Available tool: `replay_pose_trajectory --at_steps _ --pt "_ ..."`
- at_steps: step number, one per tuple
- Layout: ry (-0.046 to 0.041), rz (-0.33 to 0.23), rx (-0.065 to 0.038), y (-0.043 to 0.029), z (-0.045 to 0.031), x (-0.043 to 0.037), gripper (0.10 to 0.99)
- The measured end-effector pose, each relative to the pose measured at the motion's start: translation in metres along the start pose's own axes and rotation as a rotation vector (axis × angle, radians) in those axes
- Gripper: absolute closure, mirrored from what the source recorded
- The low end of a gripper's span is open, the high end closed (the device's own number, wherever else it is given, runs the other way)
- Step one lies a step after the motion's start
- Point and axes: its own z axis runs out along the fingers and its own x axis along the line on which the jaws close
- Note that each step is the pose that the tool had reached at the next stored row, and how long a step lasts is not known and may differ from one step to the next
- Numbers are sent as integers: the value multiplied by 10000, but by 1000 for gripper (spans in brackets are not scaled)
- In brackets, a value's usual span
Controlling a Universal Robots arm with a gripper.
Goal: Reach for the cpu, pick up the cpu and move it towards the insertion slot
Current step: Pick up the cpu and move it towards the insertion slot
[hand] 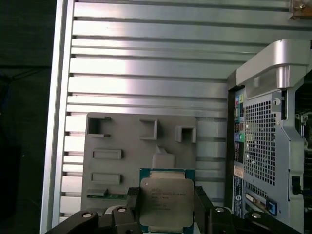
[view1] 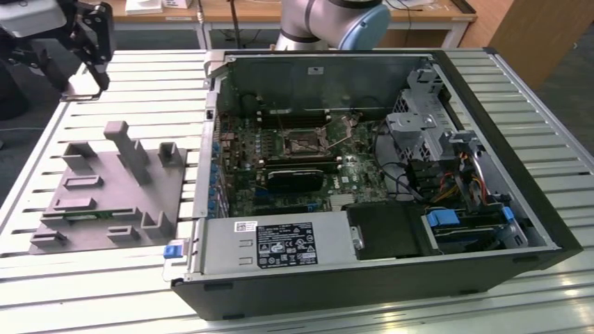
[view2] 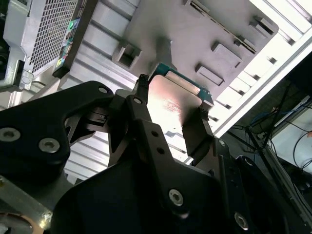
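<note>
While the cpu (hand: 166,201) sits low in the first wrist view, it is pinched between two black fingers (hand: 133,202), one on each side edge, so the claw (hand: 167,204) is closed down onto the chip and holding it. Silvery lid facing the camera, green rim showing along its upper edge. In the second wrist view the chip (view2: 173,101) shows its shiny lid at frame centre, gripped between the two finger pads (view2: 195,131) of the claw (view2: 168,114).

Behind the chip lies the grey holder tray (hand: 117,146), its moulded pockets and posts visible, flat on the slatted metal desk (hand: 146,53). The back panel of the computer case (hand: 263,146) rises in the upper left corner of that frame.

Over in the exterior view, the claw (view1: 96,66) hangs in the upper left corner, above the desk (view1: 121,97) and beyond the tray (view1: 111,191) at the left. The opened case (view1: 371,174) fills the middle and right, and the insertion slot (view1: 304,145) sits on the green board near frame centre, well apart from the claw.
</note>
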Motion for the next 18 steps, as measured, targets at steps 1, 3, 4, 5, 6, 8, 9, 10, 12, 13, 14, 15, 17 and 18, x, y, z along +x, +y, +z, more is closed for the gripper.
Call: replay_pose_trajectory --at_steps 1,3,4,5,6,8,9,10,12,13,14,15,17,18 --pt "1 0 0 4 0 -32 557" --pt "0 1 0 10 2 -91 557" --pt "-1 1 -1 13 3 -121 557" --pt "1 1 0 16 3 -150 557" --pt "1 1 0 19 3 -182 557" --pt "1 0 0 24 4 -241 557" --pt "2 0 0 27 5 -274 557" --pt "2 -1 0 30 5 -303 557" --pt "3 1 0 35 6 -364 557" --pt "4 1 1 37 6 -395 557" --pt "3 0 0 40 7 -427 557" --pt "2 1 -1 42 8 -460 557" --pt "3 -1 0 47 8 -529 557" --pt "3 0 0 49 9 -561 557"
